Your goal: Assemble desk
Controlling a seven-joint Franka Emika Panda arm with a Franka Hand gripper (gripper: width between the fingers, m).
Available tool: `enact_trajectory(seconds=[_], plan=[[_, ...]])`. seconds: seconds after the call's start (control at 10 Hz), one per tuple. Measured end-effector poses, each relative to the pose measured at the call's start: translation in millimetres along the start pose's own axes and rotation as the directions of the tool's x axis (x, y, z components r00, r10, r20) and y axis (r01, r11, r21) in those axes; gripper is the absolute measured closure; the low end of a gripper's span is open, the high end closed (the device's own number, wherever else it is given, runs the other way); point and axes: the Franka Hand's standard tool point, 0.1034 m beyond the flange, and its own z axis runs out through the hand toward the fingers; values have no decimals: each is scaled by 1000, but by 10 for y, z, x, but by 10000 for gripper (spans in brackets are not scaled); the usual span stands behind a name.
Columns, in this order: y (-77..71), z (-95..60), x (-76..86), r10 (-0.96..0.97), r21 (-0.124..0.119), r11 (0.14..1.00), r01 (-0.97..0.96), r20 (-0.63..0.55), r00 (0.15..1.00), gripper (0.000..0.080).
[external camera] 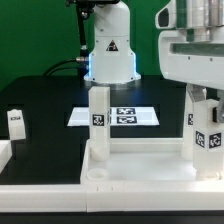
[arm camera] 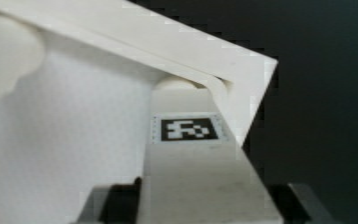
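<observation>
The white desk tabletop (external camera: 140, 160) lies along the front of the exterior view. One tagged leg (external camera: 97, 112) stands upright in its socket toward the exterior view's left. A second tagged leg (external camera: 205, 130) stands at the corner on the exterior view's right, and my gripper (external camera: 203, 95) comes down onto its top. In the wrist view this leg (arm camera: 195, 150) fills the space between my fingers (arm camera: 114, 205), its tag facing the camera. The gripper (arm camera: 202, 205) is shut on it, and the tabletop's corner (arm camera: 158, 60) lies beyond.
A loose tagged leg (external camera: 15, 122) lies on the black table at the exterior view's left. The marker board (external camera: 115, 116) lies behind the tabletop, in front of the robot base (external camera: 110, 55). A white border rail (external camera: 5, 152) sits at the left edge.
</observation>
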Motion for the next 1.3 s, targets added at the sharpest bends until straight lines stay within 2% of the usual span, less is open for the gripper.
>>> enact_trajectory(seconds=[0.2,0.3,0.4,0.5,0.6,0.7,0.8,1.0,1.1,1.2,1.3], plan=[[1,1,-14,5,-1,1000,-5,0,1000,514],[3,-5,-10,-143,-6,990,143,-8,990,514],[-4,-10,-17,-343,-11,939,343,-15,939,417],[-14,-23,-47,-507,-20,862,507,-15,862,417],[-18,-32,-73,-601,-28,799,600,-7,800,232],[-14,-21,-46,-633,-29,774,632,-8,774,167],[-12,-19,-38,-669,-31,743,669,-7,743,167],[-11,-19,-28,-788,-33,616,787,-2,616,151],[-17,-32,-23,-933,-43,359,932,11,360,151],[-16,-33,-53,-953,-42,301,953,22,302,151],[-14,-28,-45,-933,-44,358,933,19,359,151]])
